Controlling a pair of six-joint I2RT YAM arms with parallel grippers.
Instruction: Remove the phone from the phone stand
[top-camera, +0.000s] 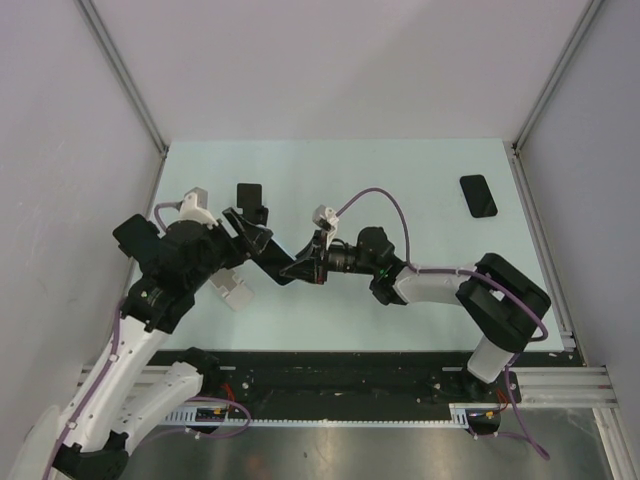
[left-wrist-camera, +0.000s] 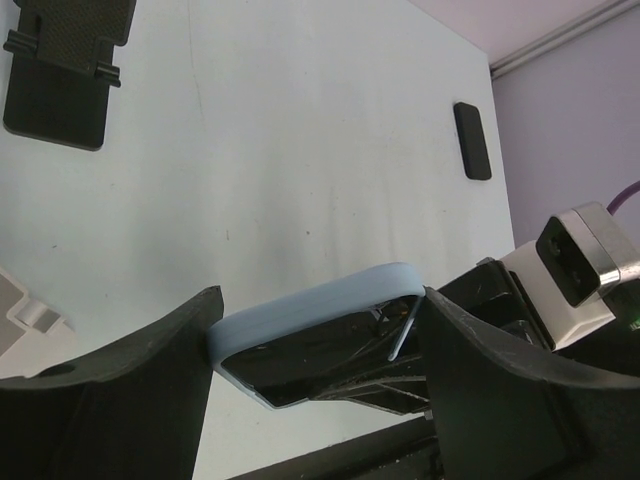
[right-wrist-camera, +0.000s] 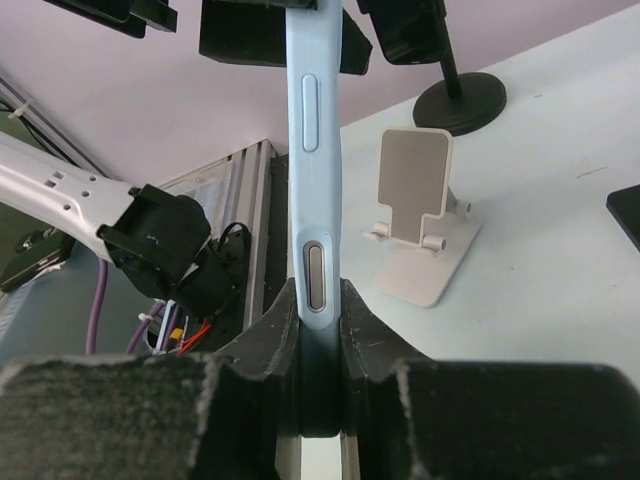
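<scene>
- Pale green table (top-camera: 400, 170) fills my overhead feed, with grey walls (top-camera: 330, 60) boxing it in on three sides.
- From my side, the left arm (top-camera: 130, 350) and right arm (top-camera: 500, 300) both reach toward the left-centre of the table and meet there.
- On its wrist feed, my left gripper (left-wrist-camera: 318, 315) has its jaws spread wide. Each finger presses an opposite edge of the phone (left-wrist-camera: 300, 335), so it is clamped across it.
- My right gripper (right-wrist-camera: 318, 325) has its jaws pinched together on the phone's thin side edge, just below a side button.
- The white phone stand (right-wrist-camera: 415, 215) sits on the table beside the left arm.
- That phone, in a light blue case, is off the stand and held in the air between both grippers.
- A black stand (top-camera: 250, 197) sits farther back.
- A second phone (top-camera: 478, 195), dark, lies flat at the far right, well apart.
</scene>
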